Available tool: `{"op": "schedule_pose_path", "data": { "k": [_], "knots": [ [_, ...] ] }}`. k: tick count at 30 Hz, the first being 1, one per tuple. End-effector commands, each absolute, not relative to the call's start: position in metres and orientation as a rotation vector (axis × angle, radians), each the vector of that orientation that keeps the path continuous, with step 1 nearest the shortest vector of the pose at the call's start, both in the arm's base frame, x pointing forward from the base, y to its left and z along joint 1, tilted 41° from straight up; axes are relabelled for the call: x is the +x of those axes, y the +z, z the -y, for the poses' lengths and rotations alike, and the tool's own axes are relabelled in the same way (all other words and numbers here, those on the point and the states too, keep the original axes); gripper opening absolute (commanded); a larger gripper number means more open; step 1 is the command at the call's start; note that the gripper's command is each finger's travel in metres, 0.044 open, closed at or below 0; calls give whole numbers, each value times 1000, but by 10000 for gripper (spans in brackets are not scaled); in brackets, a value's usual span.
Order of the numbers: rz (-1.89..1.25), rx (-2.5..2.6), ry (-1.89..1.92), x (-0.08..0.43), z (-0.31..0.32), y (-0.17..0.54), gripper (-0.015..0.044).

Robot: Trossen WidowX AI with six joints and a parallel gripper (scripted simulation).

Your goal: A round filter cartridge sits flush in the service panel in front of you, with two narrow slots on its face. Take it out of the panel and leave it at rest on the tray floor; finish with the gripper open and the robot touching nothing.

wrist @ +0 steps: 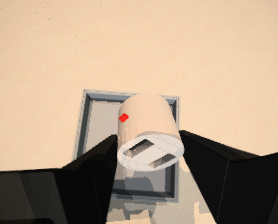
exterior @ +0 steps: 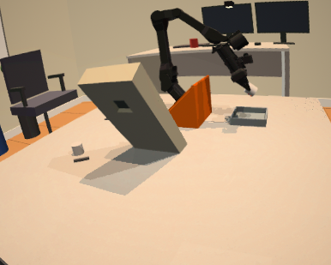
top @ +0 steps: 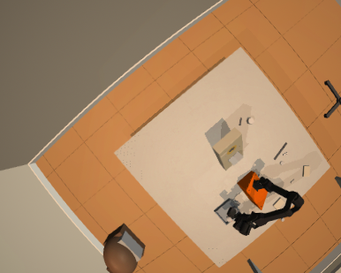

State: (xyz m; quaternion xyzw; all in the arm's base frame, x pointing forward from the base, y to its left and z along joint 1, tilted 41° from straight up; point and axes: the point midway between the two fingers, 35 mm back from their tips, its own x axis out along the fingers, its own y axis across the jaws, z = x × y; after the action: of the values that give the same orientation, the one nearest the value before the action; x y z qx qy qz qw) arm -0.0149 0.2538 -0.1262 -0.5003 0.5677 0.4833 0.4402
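The pale round filter cartridge (exterior: 251, 89) (wrist: 150, 115) is out of the panel, in the air above the tray. Its end face with two dark slots points toward the wrist camera, and a red mark shows on its side. My gripper (exterior: 249, 87) (wrist: 148, 138) is shut on it, one finger on each side. The grey tray (exterior: 248, 123) (wrist: 80, 125) (top: 221, 217) stands on the table below, and the cartridge covers part of it in the wrist view. The service panel (top: 222, 155) (exterior: 139, 121) is a leaning beige block, away from the gripper.
An orange wedge-shaped block (top: 256, 195) (exterior: 195, 106) stands between the panel and the tray, beside the arm. A small white cylinder (top: 251, 120) (exterior: 77, 148) and a short dark bar (top: 240, 121) (exterior: 81, 159) lie beyond the panel. A longer dark bar (top: 280, 151) lies on the table.
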Motion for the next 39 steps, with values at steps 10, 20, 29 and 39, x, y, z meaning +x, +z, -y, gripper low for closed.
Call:
{"op": "schedule_pose_path", "data": {
  "k": [10, 20, 29, 39],
  "knots": [
    [-1417, -1271, 1294, -37, -233, -148, 0],
    [-1418, -1271, 1294, -42, -201, -186, 0],
    [-1417, -1285, 1290, -42, -193, -191, 53],
    [-1417, -1285, 1290, -42, -193, -191, 315]
  ]
}}
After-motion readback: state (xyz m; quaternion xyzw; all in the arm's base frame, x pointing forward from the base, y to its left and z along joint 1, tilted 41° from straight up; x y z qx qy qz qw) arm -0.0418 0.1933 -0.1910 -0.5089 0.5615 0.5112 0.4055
